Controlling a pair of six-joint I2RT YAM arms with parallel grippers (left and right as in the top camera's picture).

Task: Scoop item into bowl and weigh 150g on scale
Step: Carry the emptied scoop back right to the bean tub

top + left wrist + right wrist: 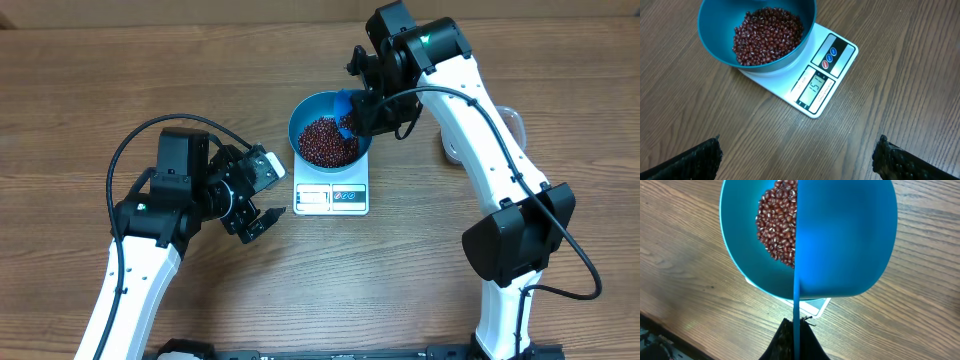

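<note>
Nearest me, the left gripper (797, 150) hovers over the wooden table (400, 280), fingers spread wide and holding nothing, parked just beside the scale (332, 197) so its camera can watch the display. The digits seem to sit right at the target, though they are small. The teal bowl (305, 115) rests on the scale's platform, and the beans (328, 142) lie heaped inside it. Farther back, the right gripper (796, 335) is clamped tight on the handle of a blue scoop (345, 102), poised over the bowl's far rim, ready, I judge, for fine adjustment.
</note>
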